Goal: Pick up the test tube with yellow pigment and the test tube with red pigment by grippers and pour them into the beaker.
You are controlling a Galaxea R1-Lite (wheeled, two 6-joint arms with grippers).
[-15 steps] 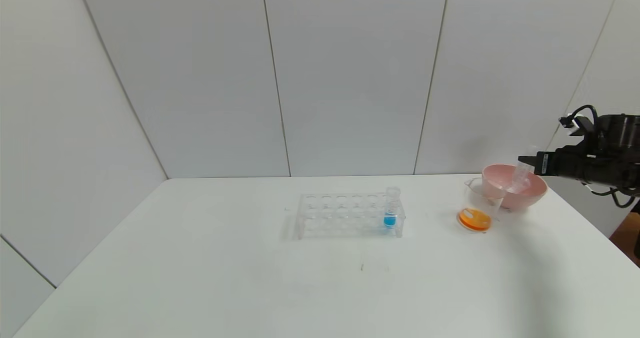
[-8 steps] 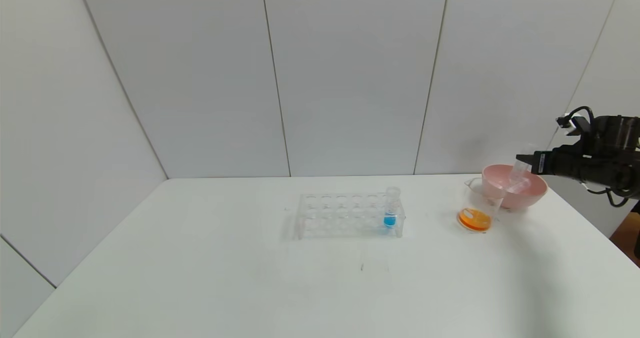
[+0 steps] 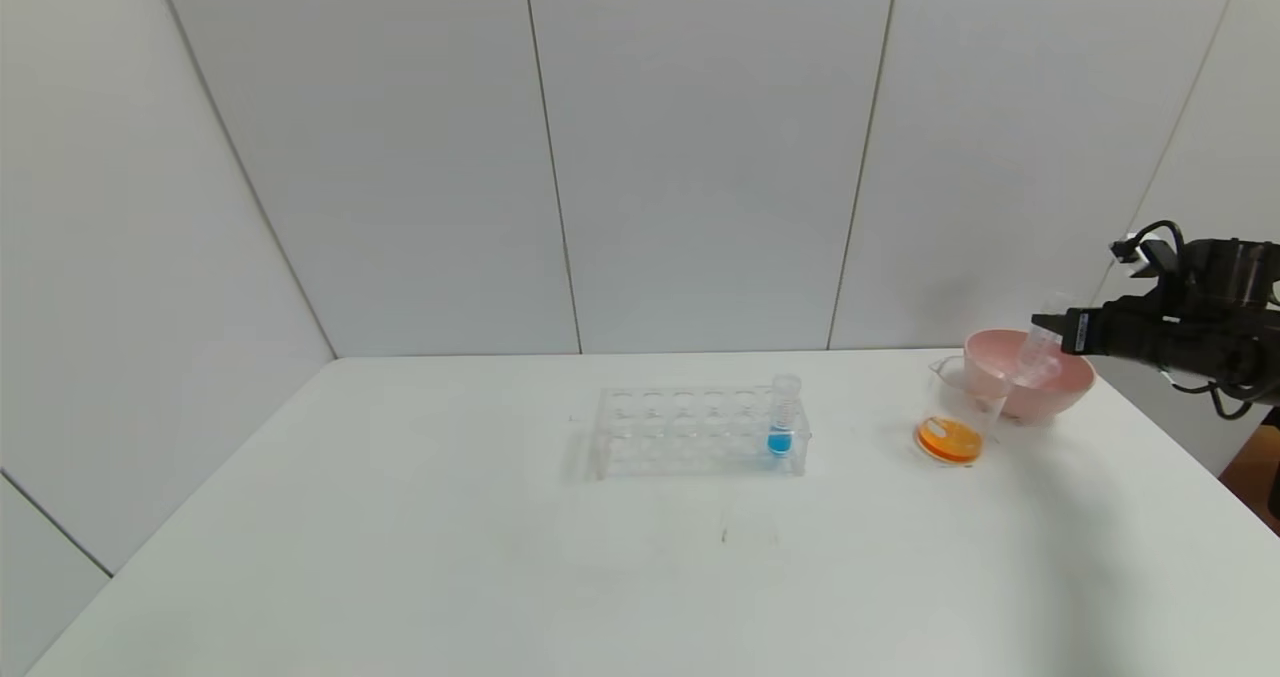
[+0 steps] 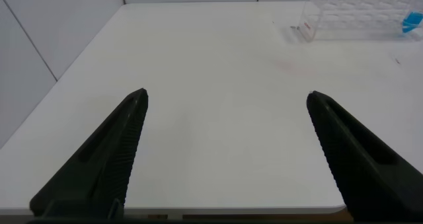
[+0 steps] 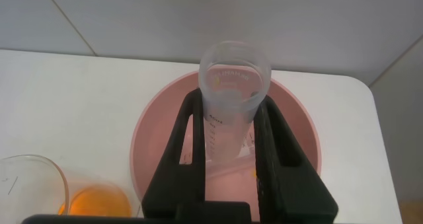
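Observation:
My right gripper (image 3: 1047, 329) is shut on a clear test tube (image 3: 1038, 345) and holds it tilted over the pink bowl (image 3: 1075, 379). In the right wrist view the fingers (image 5: 188, 128) clamp the tube (image 5: 232, 72) on both sides, its open ridged mouth facing the camera. I see no liquid in it and cannot tell which pigment it carried. The beaker (image 3: 962, 405) stands just left of the bowl with orange liquid (image 3: 948, 439) at its bottom. My left gripper (image 4: 228, 98) is open over bare table, holding nothing.
A clear tube rack (image 3: 680, 429) sits mid-table with a blue-liquid tube (image 3: 781, 419) at its right end. The bowl and beaker (image 5: 30, 184) stand close to the table's far right corner. A pale clear shape lies inside the bowl (image 5: 152, 141).
My right gripper has stayed at about the same height over the bowl with the tube still held. The beaker, rack and bowl have not moved.

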